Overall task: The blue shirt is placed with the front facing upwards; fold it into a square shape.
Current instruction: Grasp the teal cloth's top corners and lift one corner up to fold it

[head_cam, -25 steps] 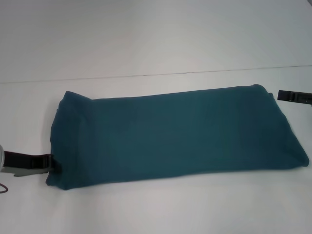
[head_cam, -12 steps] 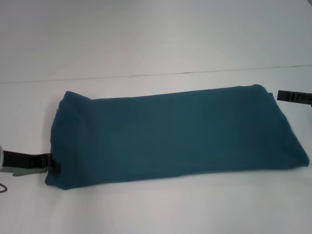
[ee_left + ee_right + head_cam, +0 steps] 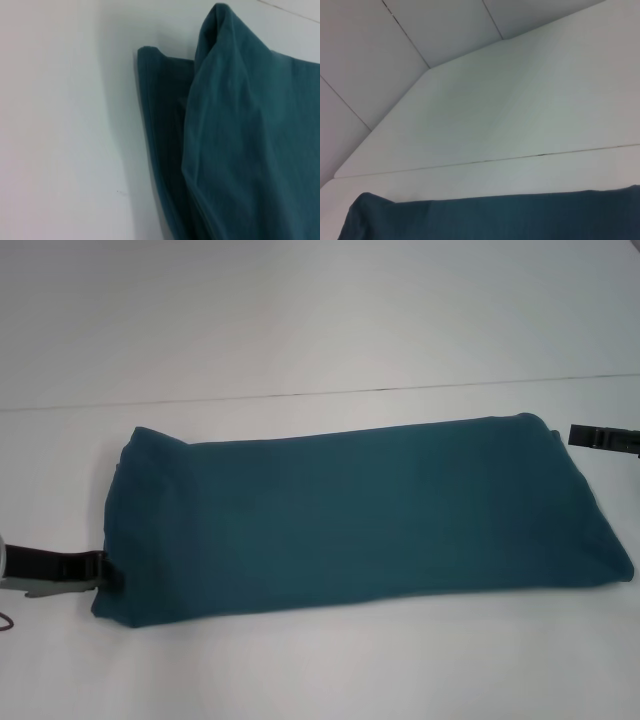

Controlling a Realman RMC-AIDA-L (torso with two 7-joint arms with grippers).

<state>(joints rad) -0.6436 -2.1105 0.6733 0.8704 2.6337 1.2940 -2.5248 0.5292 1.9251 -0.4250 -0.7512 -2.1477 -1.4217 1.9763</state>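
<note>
Since the blue shirt (image 3: 350,520) already lies mid-surface as a long folded band with its print hidden, I judge one end-to-end fold remains; my left pincer (image 3: 105,575) touches its near-left corner, the right pincer (image 3: 600,437) waits beside its far-right corner, and I cannot tell either one's opening.

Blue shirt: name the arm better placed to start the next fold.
Probably left: the left gripper touches the blue shirt at its left end; the right gripper sits just off the far right corner.

Left tool (image 3: 100,575) black with pale grey link behind, right tool (image 3: 603,437) slim, black
</note>
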